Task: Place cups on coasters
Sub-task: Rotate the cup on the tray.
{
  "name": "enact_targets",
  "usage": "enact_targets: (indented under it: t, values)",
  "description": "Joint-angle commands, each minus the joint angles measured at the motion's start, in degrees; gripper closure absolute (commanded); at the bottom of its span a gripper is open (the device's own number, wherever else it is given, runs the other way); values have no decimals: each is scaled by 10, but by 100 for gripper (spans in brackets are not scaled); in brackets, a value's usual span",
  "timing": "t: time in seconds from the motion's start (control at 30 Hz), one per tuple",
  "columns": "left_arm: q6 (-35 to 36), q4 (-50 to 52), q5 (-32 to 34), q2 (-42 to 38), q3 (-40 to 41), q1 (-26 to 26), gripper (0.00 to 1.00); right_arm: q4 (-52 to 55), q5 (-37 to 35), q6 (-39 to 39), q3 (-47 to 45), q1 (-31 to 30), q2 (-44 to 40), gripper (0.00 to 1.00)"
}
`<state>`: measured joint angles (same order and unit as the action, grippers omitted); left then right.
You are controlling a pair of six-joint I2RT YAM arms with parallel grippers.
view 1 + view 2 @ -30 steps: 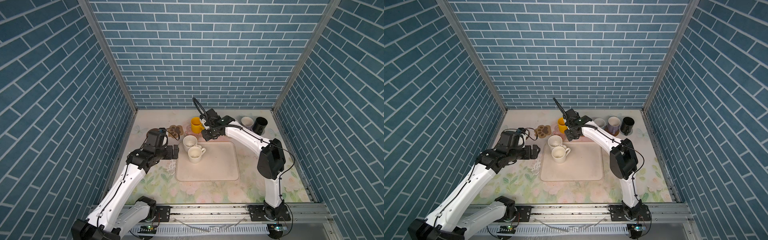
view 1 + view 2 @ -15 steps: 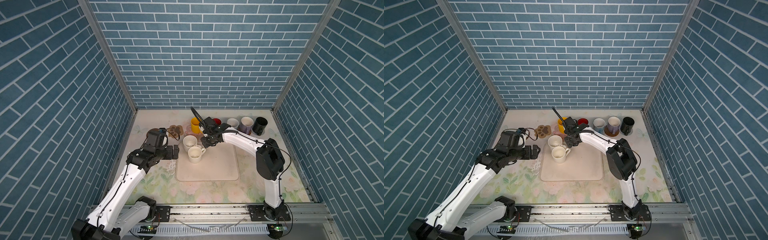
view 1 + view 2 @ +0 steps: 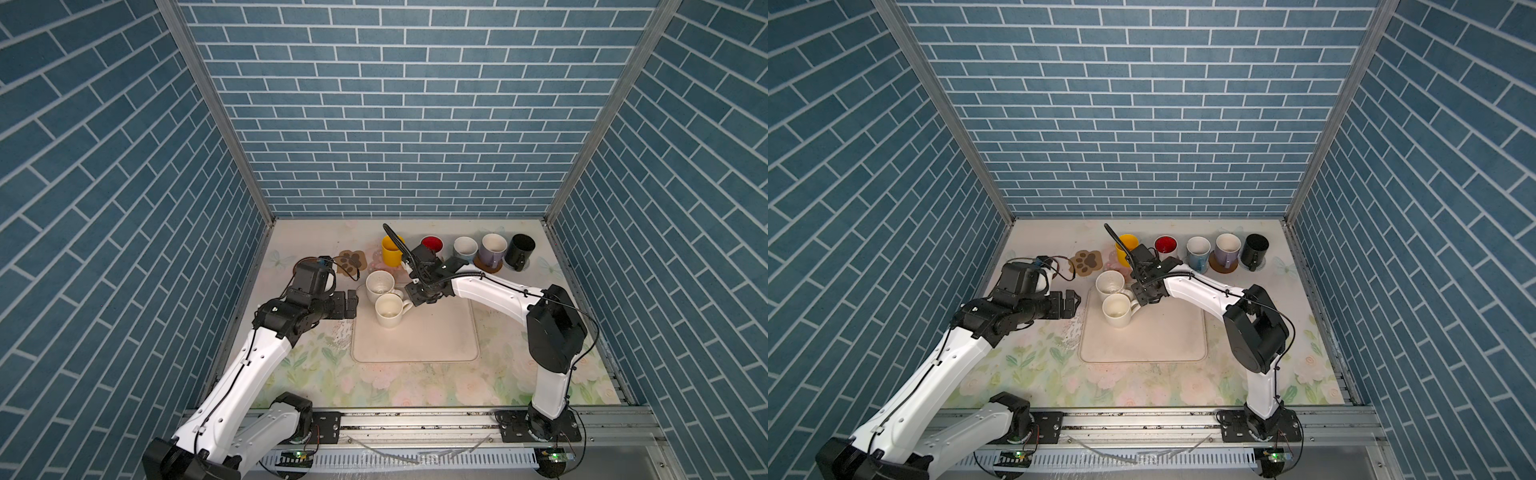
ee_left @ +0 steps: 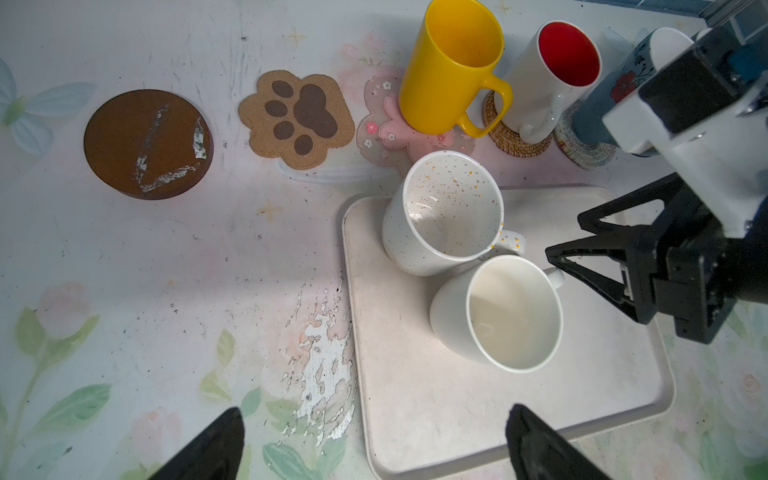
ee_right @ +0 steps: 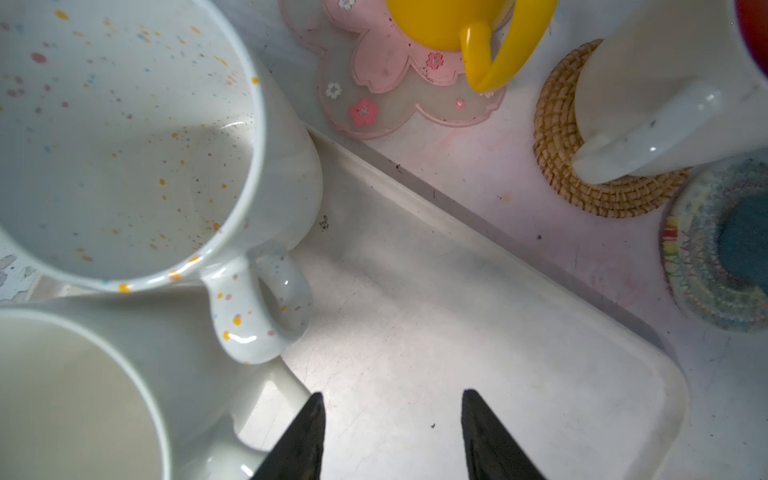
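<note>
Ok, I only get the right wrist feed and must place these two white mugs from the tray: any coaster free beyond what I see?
Observer: Yes, a paw coaster sits bare, next to the pink flower coaster.
Operator: Only that one?
Observer: No, a brown round coaster lies bare beyond the paw.
Operator: And the other arm?
Observer: The left claw is open and empty.
</note>
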<state>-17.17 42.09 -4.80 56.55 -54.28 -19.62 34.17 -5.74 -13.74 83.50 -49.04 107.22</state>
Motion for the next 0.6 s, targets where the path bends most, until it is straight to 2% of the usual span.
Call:
enact_targets:
  t: [0.0, 0.23, 0.57]
  values:
    - [-3, -3, 3, -4, 9, 3, 1, -17, -6, -26, -35, -18, -23, 46]
    - [-5, -2, 7, -4, 9, 2, 1, -43, -11, -48, -85, -37, -50, 47]
    - [-8, 4, 21, -2, 6, 2, 1, -63, -33, -82, -105, -100, -70, 48]
